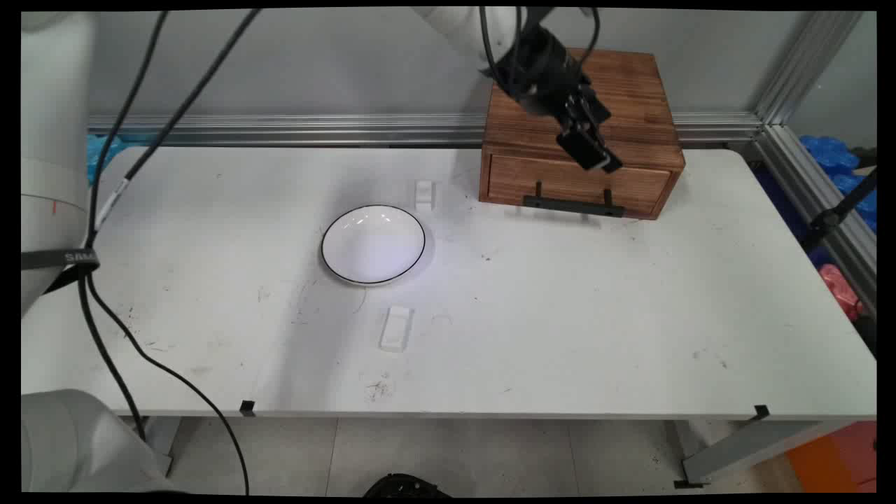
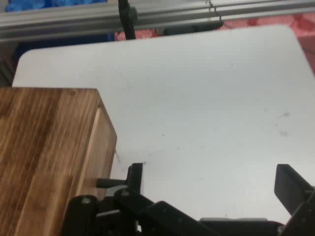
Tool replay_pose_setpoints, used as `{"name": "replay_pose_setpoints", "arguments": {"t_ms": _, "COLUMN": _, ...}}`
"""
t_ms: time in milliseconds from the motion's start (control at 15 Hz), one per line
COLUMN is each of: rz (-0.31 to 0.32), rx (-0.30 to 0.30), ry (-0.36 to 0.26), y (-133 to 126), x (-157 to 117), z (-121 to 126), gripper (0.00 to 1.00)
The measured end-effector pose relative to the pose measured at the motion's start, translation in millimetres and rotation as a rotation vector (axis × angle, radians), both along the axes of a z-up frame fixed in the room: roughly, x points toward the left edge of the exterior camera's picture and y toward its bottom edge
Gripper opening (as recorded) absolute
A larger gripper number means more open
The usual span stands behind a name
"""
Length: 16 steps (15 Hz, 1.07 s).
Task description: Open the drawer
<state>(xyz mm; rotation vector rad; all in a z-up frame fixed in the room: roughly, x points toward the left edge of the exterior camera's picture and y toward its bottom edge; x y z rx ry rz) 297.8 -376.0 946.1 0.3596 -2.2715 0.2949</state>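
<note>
My black gripper (image 1: 595, 155) hangs tilted over the front edge of a brown wooden drawer box (image 1: 581, 133) at the table's back right. It is open and holds nothing; in the hand view one finger (image 2: 290, 189) stands far out to the right over bare table. The box (image 2: 44, 157) fills that view's left side. Its drawer is shut, with a black bar handle (image 1: 570, 204) on the front, just below the gripper.
A white bowl with a thin black rim (image 1: 373, 244) sits mid-table. A small white block (image 1: 424, 194) lies just behind it and a flat white block (image 1: 396, 327) in front. Black cables (image 1: 112, 210) hang at the left.
</note>
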Motion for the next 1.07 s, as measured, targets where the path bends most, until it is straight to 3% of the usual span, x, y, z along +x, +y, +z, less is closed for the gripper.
{"name": "replay_pose_setpoints", "arguments": {"t_ms": 467, "rz": -0.011, "rx": -0.029, "ry": -0.127, "y": -15.1, "x": -23.8, "z": -37.2, "gripper": 1.00}}
{"name": "replay_pose_setpoints", "arguments": {"t_ms": 1067, "rz": 0.008, "rx": 0.004, "ry": -0.269, "y": -30.0, "x": -37.7, "z": -65.8, "gripper": 1.00}}
